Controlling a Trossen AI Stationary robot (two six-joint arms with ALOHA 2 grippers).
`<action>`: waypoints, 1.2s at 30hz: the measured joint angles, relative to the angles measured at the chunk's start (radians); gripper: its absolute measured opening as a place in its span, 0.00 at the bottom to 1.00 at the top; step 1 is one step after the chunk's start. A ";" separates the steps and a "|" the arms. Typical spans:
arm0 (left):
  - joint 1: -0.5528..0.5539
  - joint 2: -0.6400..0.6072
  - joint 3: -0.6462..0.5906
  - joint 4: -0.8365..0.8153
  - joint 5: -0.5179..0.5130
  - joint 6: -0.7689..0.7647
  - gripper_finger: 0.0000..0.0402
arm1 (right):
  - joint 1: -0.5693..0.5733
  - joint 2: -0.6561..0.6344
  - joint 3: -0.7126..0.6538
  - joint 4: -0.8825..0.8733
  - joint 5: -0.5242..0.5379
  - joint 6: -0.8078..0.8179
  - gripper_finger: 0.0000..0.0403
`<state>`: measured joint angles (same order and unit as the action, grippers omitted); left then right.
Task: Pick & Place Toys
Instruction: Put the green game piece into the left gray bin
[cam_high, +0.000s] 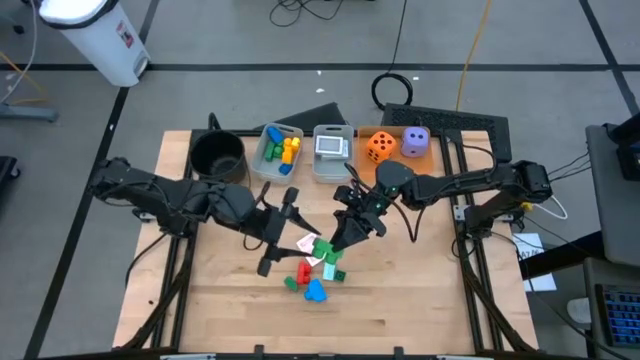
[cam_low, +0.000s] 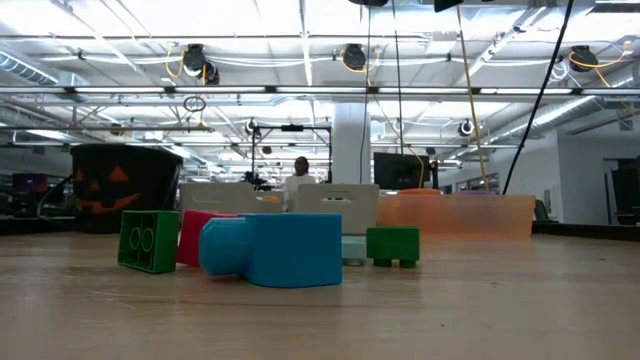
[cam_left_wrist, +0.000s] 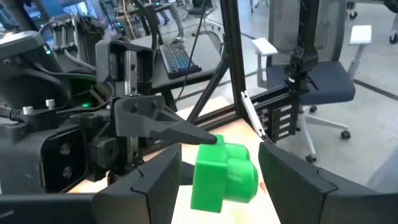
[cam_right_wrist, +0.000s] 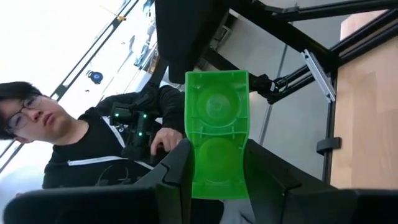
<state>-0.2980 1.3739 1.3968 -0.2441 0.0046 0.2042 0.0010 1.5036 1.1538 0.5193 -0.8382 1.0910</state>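
Observation:
A green two-stud block (cam_left_wrist: 224, 174) hangs above the table's middle, with my right gripper (cam_high: 338, 240) shut on it. My left gripper (cam_high: 300, 238) faces it from the table's left, open, one finger on either side of the block's free end. On the wood below them lie a red block (cam_high: 303, 270), a blue block (cam_high: 316, 291), two green blocks (cam_low: 148, 240) (cam_low: 392, 245) and a white card (cam_high: 305, 244). The low view shows these toys resting flat and neither gripper. My right gripper pinches the green block's two long sides (cam_right_wrist: 194, 177) between its two fingers, at the end nearer the wrist. The fingers lie along the block, coming roughly level from the table's right. The block is lifted clear, its hollow underside toward the wrist camera. My left gripper: whether its fingers (cam_left_wrist: 155, 180) touch the block I cannot tell.
Along the far edge stand a black pot (cam_high: 218, 155), a clear bin of blocks (cam_high: 278, 147), a clear bin with a white, grey-screened device and an orange tray (cam_high: 397, 158) bearing an orange die (cam_high: 379, 146) and a purple die (cam_high: 415, 141). A person (cam_right_wrist: 74, 143) shows beyond the table.

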 joint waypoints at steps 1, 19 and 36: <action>0.003 0.001 0.000 0.000 0.002 0.001 0.56 | 0.000 0.000 0.000 0.002 0.000 0.000 0.23; 0.036 0.016 0.000 0.016 0.048 0.020 0.56 | -0.011 0.000 0.000 0.053 0.002 -0.003 0.23; 0.037 0.060 0.000 0.039 0.078 0.001 0.56 | -0.032 0.000 0.000 0.058 0.000 -0.004 0.23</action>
<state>-0.2611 1.4338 1.3972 -0.2054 0.0826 0.2054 -0.0311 1.5032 1.1538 0.5774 -0.8381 1.0870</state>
